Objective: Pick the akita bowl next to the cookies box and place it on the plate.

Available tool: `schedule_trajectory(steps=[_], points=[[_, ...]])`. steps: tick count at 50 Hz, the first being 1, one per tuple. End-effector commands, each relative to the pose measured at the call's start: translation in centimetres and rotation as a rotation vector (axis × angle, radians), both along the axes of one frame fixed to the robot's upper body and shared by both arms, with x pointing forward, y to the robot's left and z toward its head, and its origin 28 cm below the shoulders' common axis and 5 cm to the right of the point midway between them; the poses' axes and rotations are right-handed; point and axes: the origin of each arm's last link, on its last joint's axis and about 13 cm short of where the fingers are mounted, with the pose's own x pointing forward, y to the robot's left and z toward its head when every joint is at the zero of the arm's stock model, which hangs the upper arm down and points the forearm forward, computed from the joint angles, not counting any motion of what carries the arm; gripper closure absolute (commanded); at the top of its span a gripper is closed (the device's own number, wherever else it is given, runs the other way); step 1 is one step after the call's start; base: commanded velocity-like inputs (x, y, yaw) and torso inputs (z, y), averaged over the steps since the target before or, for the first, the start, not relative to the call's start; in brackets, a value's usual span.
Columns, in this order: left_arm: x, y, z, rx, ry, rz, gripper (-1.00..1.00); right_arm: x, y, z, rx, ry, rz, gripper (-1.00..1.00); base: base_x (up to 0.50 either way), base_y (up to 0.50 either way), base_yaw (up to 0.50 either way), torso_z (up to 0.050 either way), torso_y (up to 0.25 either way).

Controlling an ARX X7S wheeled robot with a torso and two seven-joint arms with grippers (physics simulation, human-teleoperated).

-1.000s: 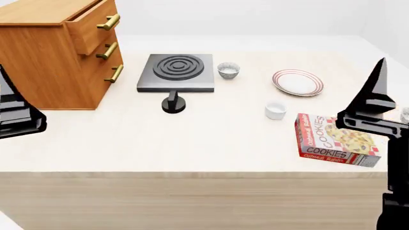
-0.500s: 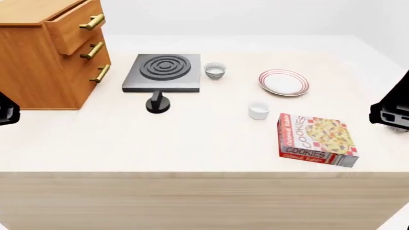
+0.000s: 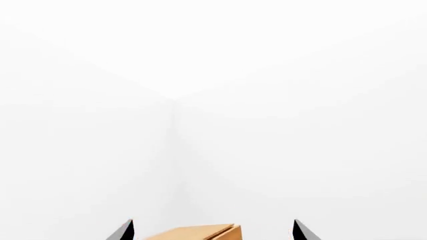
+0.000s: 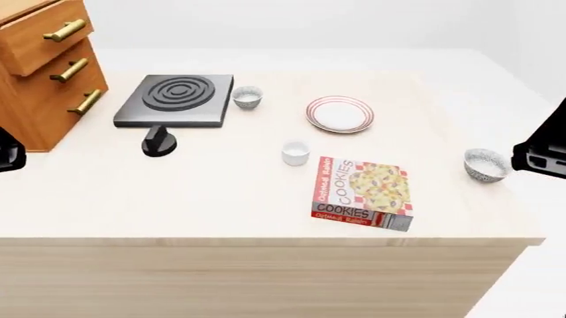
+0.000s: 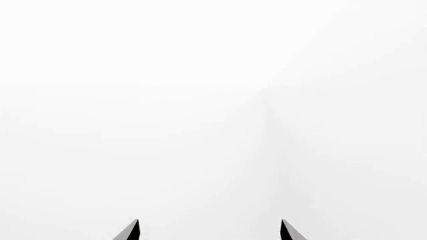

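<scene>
A small round grey-blue patterned akita bowl (image 4: 486, 165) is sitting upright right of the red-and-white cookies box (image 4: 362, 193), apart; probably light, rigid, breakable, best pinched across its rim; right gripper (image 5: 207, 232) and left gripper (image 3: 212, 232) are both showing fingertips spread apart, holding nothing.

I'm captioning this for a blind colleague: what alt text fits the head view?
A pale table holds a cookies box near the front, an akita bowl to its right, a white cup and a red-ringed plate behind. Further left: a second bowl, a black burner and wooden drawers.
</scene>
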Motion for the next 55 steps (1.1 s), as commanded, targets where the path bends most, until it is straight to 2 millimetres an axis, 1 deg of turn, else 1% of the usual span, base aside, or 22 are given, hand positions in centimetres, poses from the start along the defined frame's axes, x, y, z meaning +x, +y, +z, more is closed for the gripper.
schedule_trajectory(steps=[1,19,25,39,55], points=[[0.03,0.04,0.04,0.003,0.001,0.007,-1.00,0.07,0.03,-0.06,-0.003,0.004,0.001,-1.00,0.00,-0.50,0.00,0.000,0.000],[0.02,0.06,0.00,0.000,0.006,0.008,-1.00,0.31,0.08,-0.13,-0.013,0.009,-0.009,-1.00,0.00,-0.49,0.00,0.000,0.000],[0.05,0.04,-0.07,-0.001,0.007,0.005,-1.00,0.43,-0.01,-0.24,-0.038,0.020,-0.046,-1.00,0.00,-0.01,0.00,0.000,0.000],[0.16,0.10,-0.12,0.004,0.010,0.007,-1.00,0.30,0.11,-0.44,-0.041,0.018,-0.020,-1.00,0.02,0.00,0.00,0.000,0.000],[-0.12,0.21,-0.03,0.008,0.010,0.016,-1.00,0.18,-0.04,-0.33,-0.053,0.013,-0.023,-1.00,0.48,0.00,0.00,0.000,0.000]])
